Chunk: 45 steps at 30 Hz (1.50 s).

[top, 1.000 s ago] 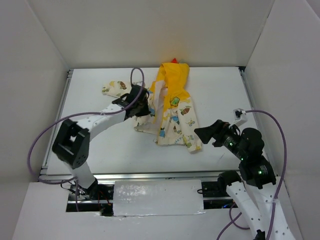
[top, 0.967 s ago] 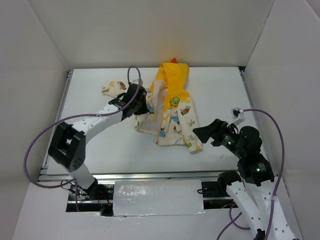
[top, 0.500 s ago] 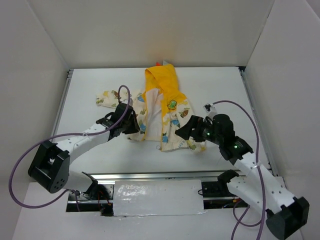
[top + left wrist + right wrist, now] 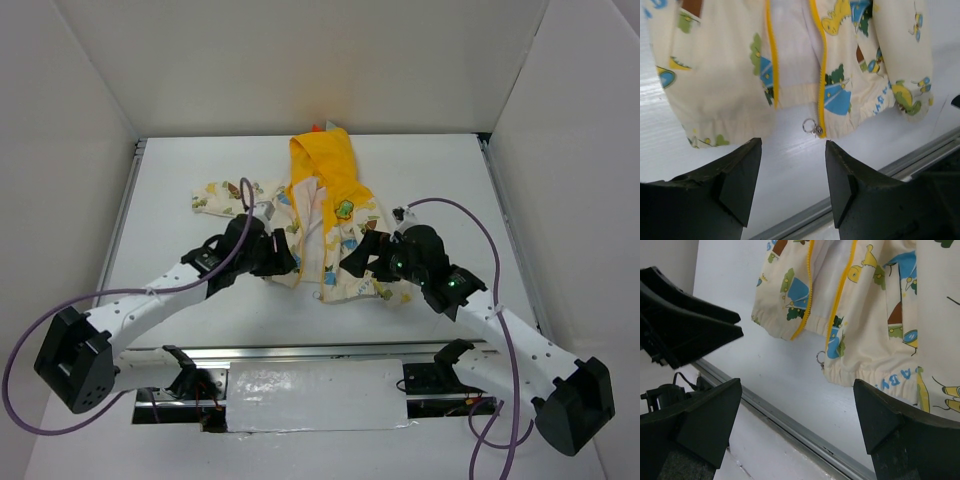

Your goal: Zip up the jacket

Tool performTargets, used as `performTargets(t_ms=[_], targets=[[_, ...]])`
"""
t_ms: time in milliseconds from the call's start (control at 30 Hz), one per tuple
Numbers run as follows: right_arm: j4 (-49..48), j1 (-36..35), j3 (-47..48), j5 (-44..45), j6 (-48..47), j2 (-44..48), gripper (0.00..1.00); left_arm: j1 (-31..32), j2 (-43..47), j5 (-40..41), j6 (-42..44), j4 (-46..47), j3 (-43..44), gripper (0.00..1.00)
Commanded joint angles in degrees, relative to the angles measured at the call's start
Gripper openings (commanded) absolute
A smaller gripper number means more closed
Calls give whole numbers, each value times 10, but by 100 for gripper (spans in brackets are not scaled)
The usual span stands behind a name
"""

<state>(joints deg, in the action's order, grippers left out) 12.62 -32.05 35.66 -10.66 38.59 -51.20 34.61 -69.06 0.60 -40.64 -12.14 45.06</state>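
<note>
Left tool and right tool stand open, empty, at the hem of the jacket, hood end pointing away.

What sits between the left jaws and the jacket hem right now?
Only bare table, in the left wrist view; the zipper pull ring hangs at the jacket hem beyond the open left gripper.

top view: fixed high behind the near edge of the table, looking down over all of it from afar. left wrist view: close and low, looking past the left gripper at the jacket hem. right wrist view: close, past the right gripper, facing the same hem. both wrist views share the zipper ring.
</note>
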Motion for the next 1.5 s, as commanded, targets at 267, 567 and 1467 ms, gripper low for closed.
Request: performTargets(t_ms=[267,567,1467], targets=[[2,-7,-2,57,-5,25,100,88,-169,166,36,-130,112,64],[3,-6,-12,54,-9,29,100,105,-229,188,52,-123,137,58],[12,-7,-16,51,-17,20,100,112,-305,139,55,-83,143,0]])
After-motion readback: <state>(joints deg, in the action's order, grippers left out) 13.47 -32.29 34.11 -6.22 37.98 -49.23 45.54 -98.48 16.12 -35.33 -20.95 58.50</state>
